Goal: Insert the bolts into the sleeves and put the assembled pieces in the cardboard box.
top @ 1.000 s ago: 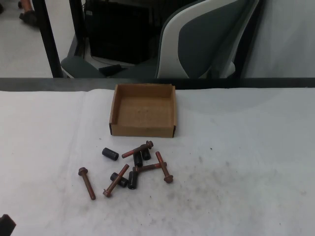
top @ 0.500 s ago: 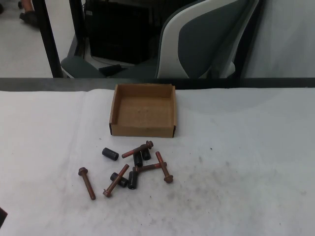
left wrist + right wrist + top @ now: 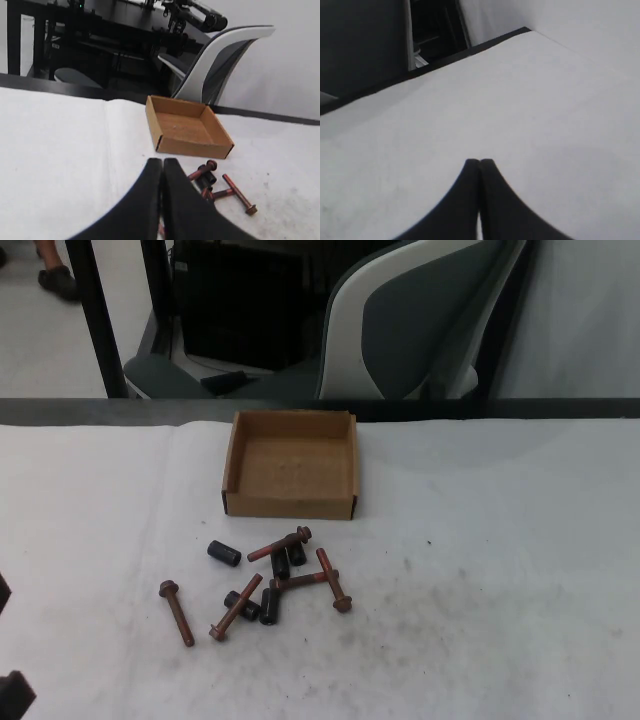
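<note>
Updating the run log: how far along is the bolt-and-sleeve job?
Done: nothing; the cardboard box holds no pieces. In hand: nothing; left claw and right claw are both shut and empty. To do: everything; bolts and sleeves lie loose in front of the box, apparently none assembled.

There is one cardboard box. Five reddish bolts can be counted, and five black sleeves, some overlapping in the pile. One chair stands behind.
</note>
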Robot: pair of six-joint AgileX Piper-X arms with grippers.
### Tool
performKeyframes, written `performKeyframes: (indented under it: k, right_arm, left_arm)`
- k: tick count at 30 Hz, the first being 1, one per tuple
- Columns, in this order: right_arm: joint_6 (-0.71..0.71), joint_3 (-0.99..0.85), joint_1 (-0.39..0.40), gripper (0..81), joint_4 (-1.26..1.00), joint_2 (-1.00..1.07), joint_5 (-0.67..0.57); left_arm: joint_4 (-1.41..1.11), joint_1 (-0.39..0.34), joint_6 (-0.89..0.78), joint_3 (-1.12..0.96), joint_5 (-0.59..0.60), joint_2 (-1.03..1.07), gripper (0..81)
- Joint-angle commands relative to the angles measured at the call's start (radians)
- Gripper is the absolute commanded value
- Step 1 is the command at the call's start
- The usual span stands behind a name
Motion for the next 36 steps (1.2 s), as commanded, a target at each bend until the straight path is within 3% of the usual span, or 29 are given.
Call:
performKeyframes:
  k: [1, 4, 9, 11, 18, 22, 27, 36]
  right_arm:
    - [0.046, -0.009, -0.003, 0.2, -0.088, 0.0, -0.033]
    - [0.058, -0.009, -0.003, 0.2, -0.156, 0.0, -0.133]
    - [0.082, -0.009, -0.003, 0.2, -0.167, 0.0, -0.457]
    - [0.083, -0.009, -0.003, 0.2, -0.158, 0.0, -0.523]
    - [0.092, -0.083, -0.003, 0.2, 0.061, 0.067, -0.538]
    - [-0.013, -0.164, 0.002, 0.2, 0.117, 0.163, -0.571]
    - [-0.063, -0.284, 0.021, 0.2, 0.157, 0.369, -0.581]
    - [-0.113, -0.551, 0.135, 0.2, 0.236, 0.843, -0.714]
  left_arm:
    - [0.033, -0.004, 0.027, -0.075, -0.011, 0.126, 0.8]
    - [0.073, -0.004, 0.039, -0.142, -0.011, 0.253, 0.8]
    - [0.119, -0.004, 0.039, -0.274, 0.013, 0.501, 0.8]
    - [0.119, -0.004, 0.039, -0.323, 0.032, 0.587, 0.8]
    - [0.125, -0.006, -0.048, -0.455, 0.073, 0.819, 0.8]
    - [0.229, -0.006, -0.067, -0.528, 0.083, 0.952, 0.8]
    - [0.328, -0.021, -0.067, -0.601, 0.083, 1.084, 0.8]
    - [0.365, -0.141, -0.202, -0.712, 0.082, 1.288, 0.8]
